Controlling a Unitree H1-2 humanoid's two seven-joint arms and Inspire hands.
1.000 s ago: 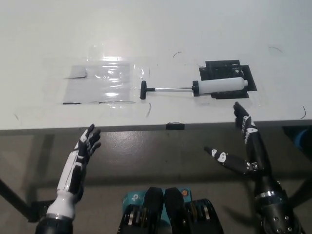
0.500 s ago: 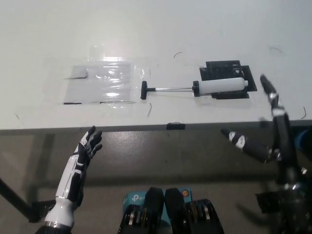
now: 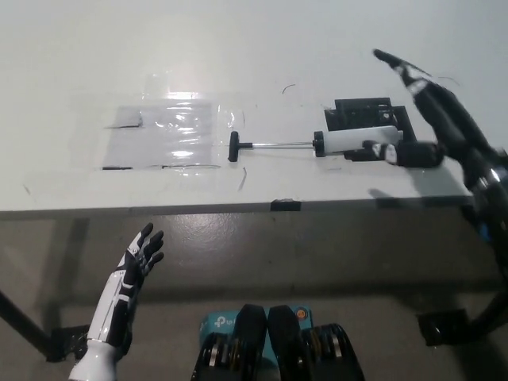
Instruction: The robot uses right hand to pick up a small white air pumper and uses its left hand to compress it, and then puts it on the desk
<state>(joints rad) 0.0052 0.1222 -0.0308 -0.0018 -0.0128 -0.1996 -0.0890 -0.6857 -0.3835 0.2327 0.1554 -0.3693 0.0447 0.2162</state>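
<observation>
The small white air pumper [image 3: 349, 141] lies on the white desk [image 3: 254, 63], its white cylinder on a black mat [image 3: 357, 115]. Its thin metal rod runs left to a black T-handle [image 3: 235, 146], pulled out. My black right hand [image 3: 425, 111] hovers open over the cylinder's right end, fingers spread, thumb near the cylinder's tip; it covers the lower edge of that end. Whether it touches the pumper I cannot tell. My white left hand [image 3: 136, 258] hangs open below the desk's front edge at lower left, holding nothing.
A clear plastic sheet [image 3: 171, 135] is taped flat on the desk left of the handle. A small black tab [image 3: 286, 205] sits on the desk's front edge. Dark floor lies below the desk.
My right hand has risen from below the desk edge up and over the desk, reaching above the pumper's right end. The left hand has moved slightly back. The pumper has not moved.
</observation>
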